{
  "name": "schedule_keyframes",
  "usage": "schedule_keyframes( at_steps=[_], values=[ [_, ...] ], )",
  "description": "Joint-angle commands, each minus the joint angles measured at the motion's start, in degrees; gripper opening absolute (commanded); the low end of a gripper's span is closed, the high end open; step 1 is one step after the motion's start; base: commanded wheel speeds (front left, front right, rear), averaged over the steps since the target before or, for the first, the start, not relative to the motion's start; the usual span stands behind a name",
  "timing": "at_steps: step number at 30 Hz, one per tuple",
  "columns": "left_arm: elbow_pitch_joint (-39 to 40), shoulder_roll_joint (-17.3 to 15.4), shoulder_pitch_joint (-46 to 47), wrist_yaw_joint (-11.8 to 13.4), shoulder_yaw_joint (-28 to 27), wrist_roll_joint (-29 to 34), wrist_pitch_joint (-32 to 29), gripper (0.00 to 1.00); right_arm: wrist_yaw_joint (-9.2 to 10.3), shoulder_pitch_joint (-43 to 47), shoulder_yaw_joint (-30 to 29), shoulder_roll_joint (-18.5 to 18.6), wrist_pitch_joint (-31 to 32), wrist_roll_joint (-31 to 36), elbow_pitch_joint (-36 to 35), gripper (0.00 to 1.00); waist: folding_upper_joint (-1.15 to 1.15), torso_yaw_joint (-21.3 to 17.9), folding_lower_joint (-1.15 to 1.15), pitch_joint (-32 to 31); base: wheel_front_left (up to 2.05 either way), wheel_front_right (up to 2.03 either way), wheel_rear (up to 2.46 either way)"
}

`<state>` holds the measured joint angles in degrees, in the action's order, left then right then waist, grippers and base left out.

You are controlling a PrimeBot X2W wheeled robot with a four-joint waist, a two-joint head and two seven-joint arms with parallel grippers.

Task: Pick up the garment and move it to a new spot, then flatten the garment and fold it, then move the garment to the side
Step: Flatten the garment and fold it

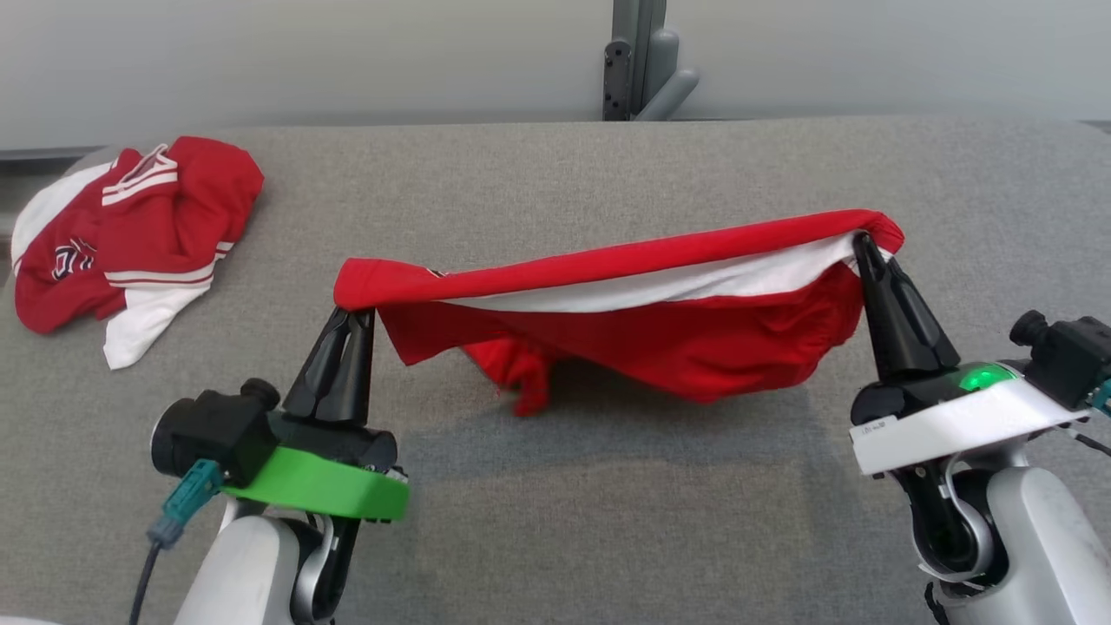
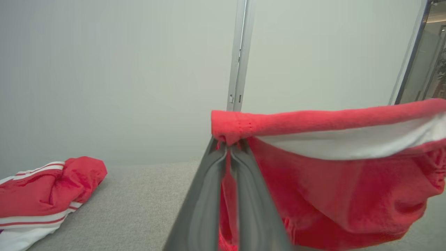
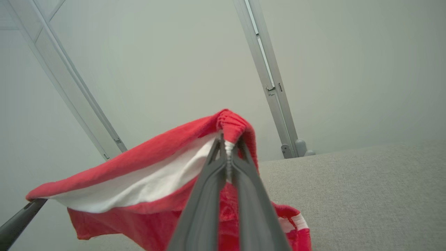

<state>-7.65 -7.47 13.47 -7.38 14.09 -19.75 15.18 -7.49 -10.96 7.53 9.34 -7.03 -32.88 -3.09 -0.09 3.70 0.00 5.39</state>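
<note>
text: none legible | print on crumpled jersey (image 1: 147,226): too small to read

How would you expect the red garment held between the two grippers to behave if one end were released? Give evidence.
Probably floppy: the garment sags in loose folds below the edge pinched by the left gripper and right gripper. Likely light: two fingertip pinches carry it. A released end would probably drop and drape.

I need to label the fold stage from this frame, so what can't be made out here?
- Held garment, head view: bunched folds hide its full shape.
- Its lowest tip, head view: touching the table or hanging clear, cannot tell from above.
- Second garment, left wrist view: cut off by the left and bottom edges.
- Its print, head view: crumpled and too small to read.
</note>
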Motion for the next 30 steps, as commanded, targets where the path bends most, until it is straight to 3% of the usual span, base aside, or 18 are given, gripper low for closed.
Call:
schedule_keyframes(
  at_steps=[1, 11, 16, 23, 30],
  values=[
    [1.67, -1.16, -1.21, -0.10, 0.22, -0.67, -0.04, 0.00, 0.00, 1.40, -0.59, 0.66, 0.46, -0.43, -1.88, 0.00, 0.09, -0.56, 0.00, -2.69, 0.00, 0.00, 0.00],
    [19.82, -6.60, -4.39, 0.63, -1.36, -3.40, -5.28, 0.00, 0.00, 7.02, -4.95, 0.33, 5.75, -3.22, -17.47, 0.00, 0.09, -2.91, 0.00, -4.83, 0.00, 0.00, 0.00],
    [23.00, -9.06, -1.53, 0.84, -1.82, -2.53, -9.16, 0.00, 0.00, 5.13, -5.15, 1.51, 9.22, -4.12, -19.64, 0.00, 0.09, -3.28, 0.00, -2.63, 0.00, 0.00, 0.00],
    [19.31, -11.70, 8.18, 0.19, -0.15, -3.55, -11.72, 0.00, 0.00, -5.06, -2.07, 2.47, 12.26, -6.18, -14.94, 0.00, 0.09, -3.50, 0.00, 2.87, 0.00, 0.00, 0.00],
    [6.71, -12.45, 30.60, -0.09, -0.43, -10.38, -14.38, 0.00, -0.01, -30.69, 2.55, 2.88, 10.89, -1.27, 0.83, 0.00, 0.09, -3.51, 0.00, 12.67, 0.00, 0.00, 0.00]
  ],
)
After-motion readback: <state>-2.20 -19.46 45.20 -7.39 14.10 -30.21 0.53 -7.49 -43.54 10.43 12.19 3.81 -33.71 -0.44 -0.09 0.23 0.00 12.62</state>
